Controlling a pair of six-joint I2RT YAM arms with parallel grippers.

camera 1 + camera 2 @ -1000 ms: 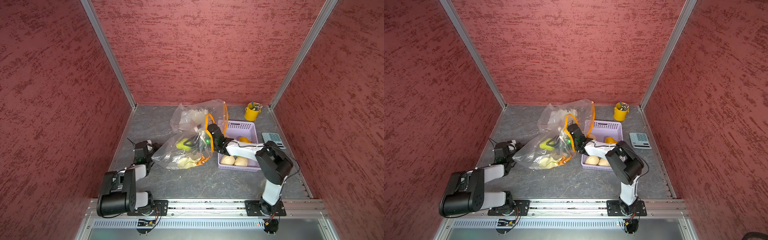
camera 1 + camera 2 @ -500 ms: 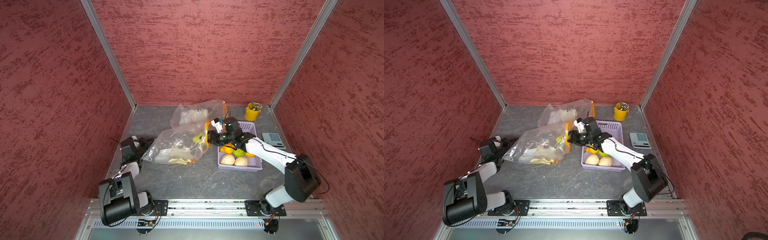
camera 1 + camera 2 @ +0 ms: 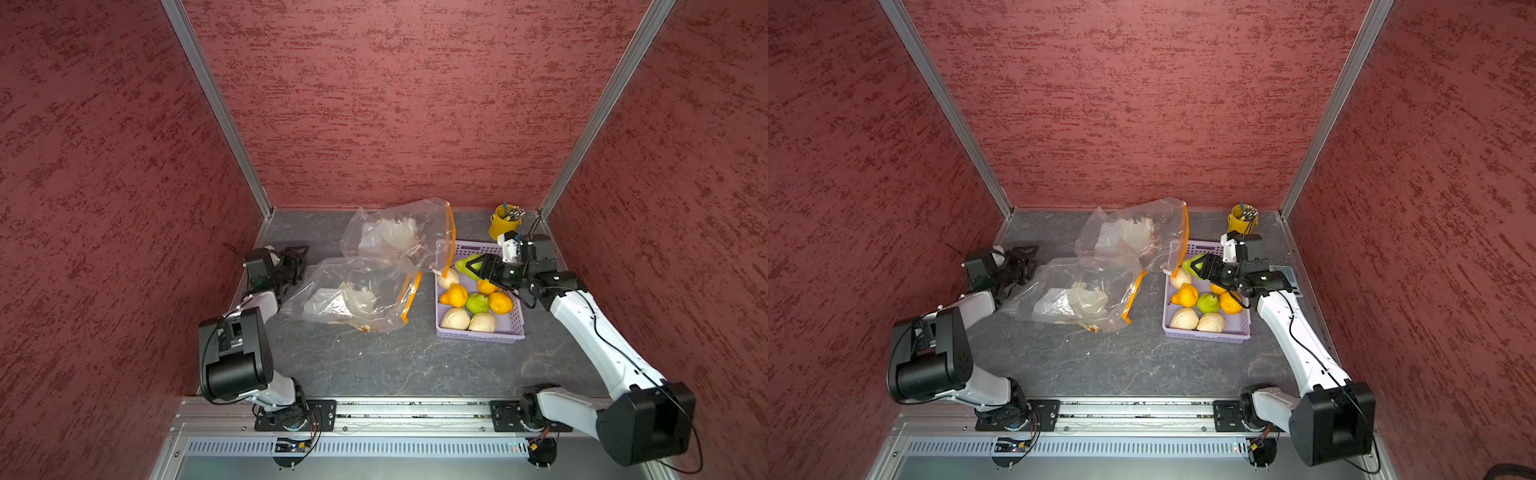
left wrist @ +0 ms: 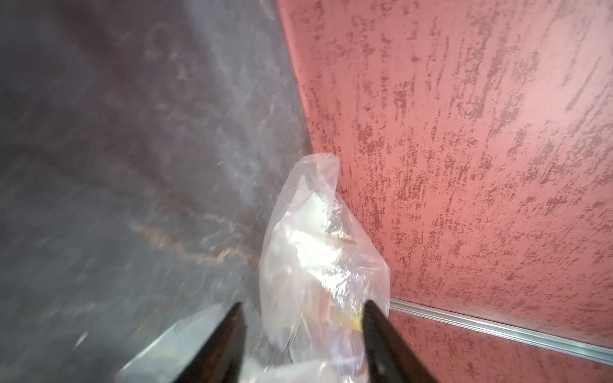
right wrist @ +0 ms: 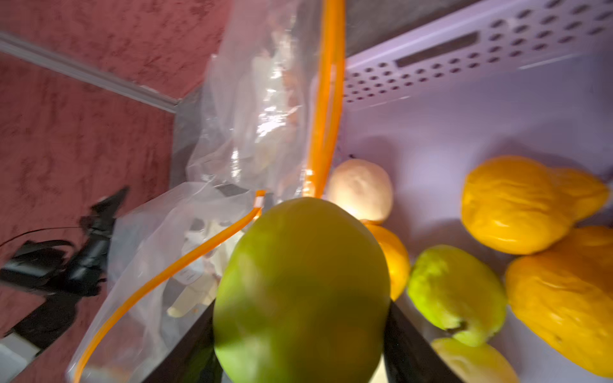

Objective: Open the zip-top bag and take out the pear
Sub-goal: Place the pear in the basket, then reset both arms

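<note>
The green pear (image 3: 463,264) (image 3: 1192,264) (image 5: 302,265) is outside the bag, held over the back left corner of the purple basket (image 3: 478,334). My right gripper (image 3: 476,269) (image 3: 1202,268) (image 5: 302,305) is shut on it, one black finger on each side. The clear zip-top bag (image 3: 353,295) (image 3: 1079,291) lies slumped on the grey floor. Its orange zip edge gapes toward the basket, and pale crumpled paper stays inside. My left gripper (image 3: 297,268) (image 3: 1025,262) (image 4: 302,305) is at the bag's left end, open, with nothing between its fingers.
A second clear bag (image 3: 390,232) with an orange zip leans over the basket's back left corner. In the basket lie several orange, green and pale fruits (image 3: 476,303). A yellow cup (image 3: 505,222) of pens stands at the back right. The red side walls stand close to both arms.
My right gripper came out of the bag with the pear and swung right over the basket. My left gripper let go of the bag's end and opened. The bag sank flat.
</note>
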